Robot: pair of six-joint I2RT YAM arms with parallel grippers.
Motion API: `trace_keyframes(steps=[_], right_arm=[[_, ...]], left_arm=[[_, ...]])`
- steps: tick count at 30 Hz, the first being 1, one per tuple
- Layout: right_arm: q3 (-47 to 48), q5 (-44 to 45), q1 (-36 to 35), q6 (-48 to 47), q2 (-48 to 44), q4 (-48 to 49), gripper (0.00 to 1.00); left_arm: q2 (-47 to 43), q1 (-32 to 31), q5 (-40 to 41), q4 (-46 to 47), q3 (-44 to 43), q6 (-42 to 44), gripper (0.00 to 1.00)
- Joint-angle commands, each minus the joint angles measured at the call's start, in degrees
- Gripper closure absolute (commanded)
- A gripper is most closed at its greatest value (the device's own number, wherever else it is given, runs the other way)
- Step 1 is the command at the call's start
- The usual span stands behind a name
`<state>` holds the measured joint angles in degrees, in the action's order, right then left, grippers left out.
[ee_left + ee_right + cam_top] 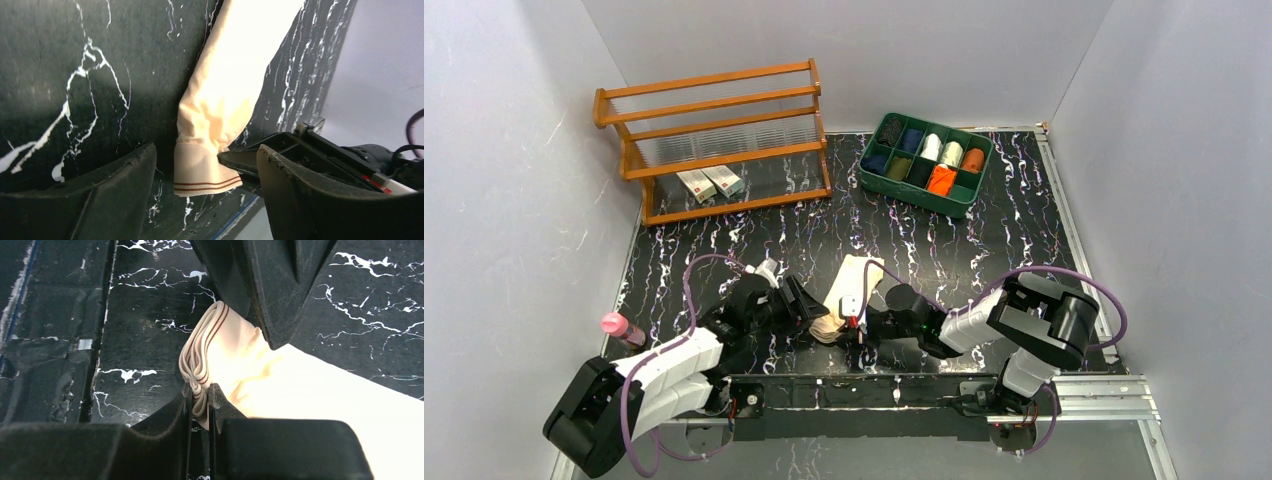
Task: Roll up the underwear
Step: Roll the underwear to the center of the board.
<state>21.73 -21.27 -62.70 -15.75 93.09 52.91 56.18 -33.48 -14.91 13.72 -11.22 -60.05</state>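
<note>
Beige underwear: flat on the black marbled table, near its front edge, waistband end folded up.
My left pincer: fingers apart, folded waistband end between them.
My right pincer: clamped on the stacked waistband layers.

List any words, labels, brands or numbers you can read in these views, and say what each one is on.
No text can be read in any view.
Print on the two small boxes on the wooden rack: too small to read.
Waistband of the tan underwear: brown stripes only, no lettering.
</note>
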Motion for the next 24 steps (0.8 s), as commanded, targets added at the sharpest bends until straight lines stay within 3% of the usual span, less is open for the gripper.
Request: trace_keyframes(steps=[1,5,9,14,20,24], right_arm=[[-1.32,-1.65,-0.31,2.84,-0.85,3.26,0.99],[-2.10,-0.92,-1.75,0.83,-0.48,2.32,0.99],[-1.53,-0.39,-2.94,-2.18,2.16,-0.10,0.99],[-4.78,5.98,-4.73,-3.18,6.13,9.14,0.99],[-4.49,9.13,-7.07,-5.96,7.75,10.40,0.99],[-5.25,11.12,-8.45,-6.83,7.81,10.95,0.90]], left_arm=[[-2.11,0.00,-0.61,-7.77,4.25,-5.95,0.29],[-5.38,0.00,-0.11,-10.81,3.86,-6.09,0.30],[-4.71,0.00,-0.02,-7.75,5.28,-3.75,0.34],[-2.37,0.00,-1.48,-6.35,6.10,1.02,0.43],[0.41,0.00,-4.09,-6.82,5.43,3.30,0.62],[0.54,0.00,-4.43,-7.00,6.00,4.67,0.86]])
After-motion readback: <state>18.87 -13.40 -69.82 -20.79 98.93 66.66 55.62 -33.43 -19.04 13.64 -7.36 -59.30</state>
